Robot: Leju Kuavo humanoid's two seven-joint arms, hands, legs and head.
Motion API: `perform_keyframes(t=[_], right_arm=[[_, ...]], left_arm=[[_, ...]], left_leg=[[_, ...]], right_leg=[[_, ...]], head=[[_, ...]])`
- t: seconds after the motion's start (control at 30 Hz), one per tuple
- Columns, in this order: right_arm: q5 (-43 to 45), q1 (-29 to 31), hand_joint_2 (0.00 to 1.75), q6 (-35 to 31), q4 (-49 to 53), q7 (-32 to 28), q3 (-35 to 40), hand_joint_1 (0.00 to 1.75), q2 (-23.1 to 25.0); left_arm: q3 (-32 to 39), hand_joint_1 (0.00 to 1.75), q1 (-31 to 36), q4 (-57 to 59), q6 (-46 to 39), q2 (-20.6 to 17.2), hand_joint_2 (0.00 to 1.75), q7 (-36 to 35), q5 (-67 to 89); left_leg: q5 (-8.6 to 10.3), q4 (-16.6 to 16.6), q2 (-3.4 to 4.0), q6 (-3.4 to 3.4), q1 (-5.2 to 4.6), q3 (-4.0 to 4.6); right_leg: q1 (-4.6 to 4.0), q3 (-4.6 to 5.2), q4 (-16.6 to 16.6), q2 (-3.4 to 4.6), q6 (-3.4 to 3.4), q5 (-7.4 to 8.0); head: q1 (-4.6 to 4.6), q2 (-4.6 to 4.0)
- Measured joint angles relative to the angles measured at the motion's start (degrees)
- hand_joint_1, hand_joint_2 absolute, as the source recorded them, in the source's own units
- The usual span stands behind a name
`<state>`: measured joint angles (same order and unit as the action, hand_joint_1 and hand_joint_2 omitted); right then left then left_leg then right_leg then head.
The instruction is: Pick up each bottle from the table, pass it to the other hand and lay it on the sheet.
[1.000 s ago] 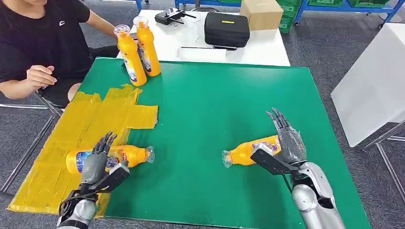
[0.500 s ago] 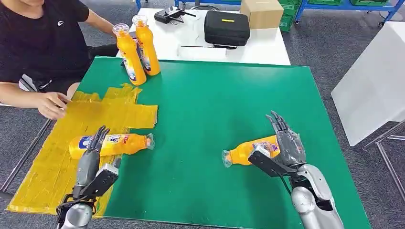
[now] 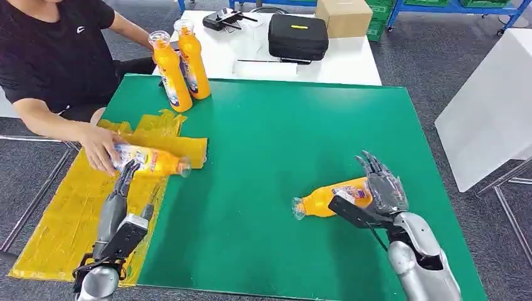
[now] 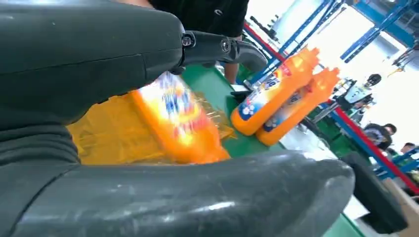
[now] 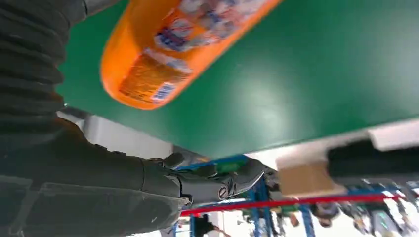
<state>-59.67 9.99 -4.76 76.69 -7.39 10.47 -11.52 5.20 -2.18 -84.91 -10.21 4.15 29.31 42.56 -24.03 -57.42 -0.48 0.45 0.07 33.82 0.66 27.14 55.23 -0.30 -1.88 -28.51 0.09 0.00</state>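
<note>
An orange plastic bottle with a blue-and-white label (image 3: 327,198) is seen lying on its side on the green table mat (image 3: 270,138), its long axis running across the robot's front, with the clear cap end pointed toward the middle of the mat and the base end toward the right hand (image 3: 378,193). That hand is placed just beside the base end, its fingers spread and extended past the bottle's far side and its thumb set on the near side, so that the base is bracketed but nothing is gripped; in the right wrist view the bottle's base (image 5: 148,79) is shown between the ribbed cover and the fingers, and whether anything touches it cannot be told. A closing of the fingers across the short axis, near the base, is judged to be what the pickup turns on. The left hand (image 3: 120,204) is held over the crinkled yellow plastic sheet (image 3: 75,213), fingers straight and apart, with nothing in it. Just beyond its fingertips a second orange bottle (image 3: 150,160) lies on the sheet under a person's hand (image 3: 100,147). Two more orange bottles (image 3: 180,66) stand upright at the mat's far left corner, well apart from both hands. The right hand is plainly the nearer to the lying bottle.
</note>
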Motion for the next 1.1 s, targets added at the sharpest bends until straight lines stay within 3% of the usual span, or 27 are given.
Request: perform_keyframes(t=[0.37,1.1], right_arm=[[-3.01,8.84,1.75,1.83,-14.76,0.57,0.89,0.0,-2.55],[-2.69,12.86,1.75,4.79,-19.99,0.52,5.99,0.0,-4.13]], left_arm=[[-2.71,0.0,0.96,-0.09,-0.11,0.28,0.0,-0.02,0.02],[-2.88,0.0,0.99,-0.09,0.33,0.31,0.0,0.17,-1.11]], left_leg=[[0.03,-0.03,0.0,0.03,0.0,0.05],[0.04,-0.02,-0.01,0.04,0.01,0.1]], right_leg=[[-0.01,0.02,0.0,0.01,-0.05,0.04],[-0.01,0.05,0.0,0.0,-0.05,0.04]], head=[[-0.02,0.0],[0.0,0.0]])
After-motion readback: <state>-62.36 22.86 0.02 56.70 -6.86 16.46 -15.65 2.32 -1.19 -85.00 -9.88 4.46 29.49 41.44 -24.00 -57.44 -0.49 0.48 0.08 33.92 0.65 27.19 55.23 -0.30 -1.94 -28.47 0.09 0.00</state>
